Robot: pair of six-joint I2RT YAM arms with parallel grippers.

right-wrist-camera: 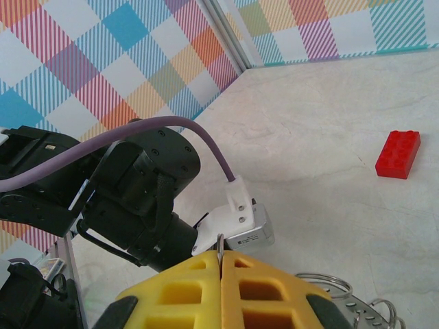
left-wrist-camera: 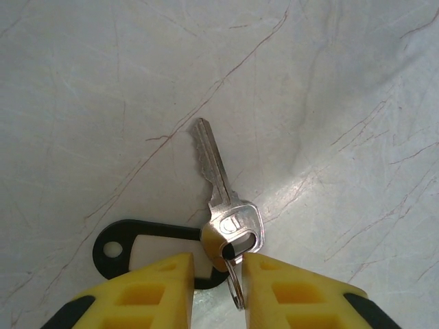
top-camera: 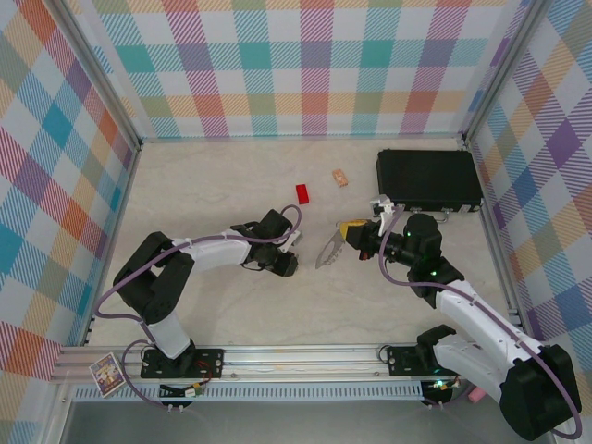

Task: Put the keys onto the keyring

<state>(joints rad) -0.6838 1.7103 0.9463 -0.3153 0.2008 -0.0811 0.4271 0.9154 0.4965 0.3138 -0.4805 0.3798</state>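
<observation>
The marble-look table (top-camera: 231, 310) is walled on three sides by checked panels. At its far right lies the black case (top-camera: 430, 178), flat and closed, its right end under the leaning wall. The left arm (top-camera: 217, 252) reaches in towards the middle and the right arm (top-camera: 472, 314) comes up from the near right corner, so their wrists are near each other at mid-table.

The right gripper (right-wrist-camera: 221, 258) has its yellow fingers pressed together with no gap. From above, the keyring (top-camera: 327, 252) hangs slanted from them over the table, a grey blade-like shape its flat side showing. In the right wrist view, a thin metal sliver stands up in the seam between the pads. The ring's wire loops (right-wrist-camera: 322, 279) show at the lower right, cut off by the frame.

The red block (top-camera: 303, 192) lies beyond the left wrist, and the tan block (top-camera: 340, 178) is a little further right, clear of the case.

The key (left-wrist-camera: 218, 177) lies flat on the table just ahead of the left gripper (left-wrist-camera: 218, 260), blade pointing away. It is all silver (the black part is the oval tag (left-wrist-camera: 161, 250), half hidden behind the left finger). The left fingers stand a little apart. The small split ring (left-wrist-camera: 235, 288) through the key's head sits in that gap, nearer the right finger. Whether either pad touches it is hard to make out.
</observation>
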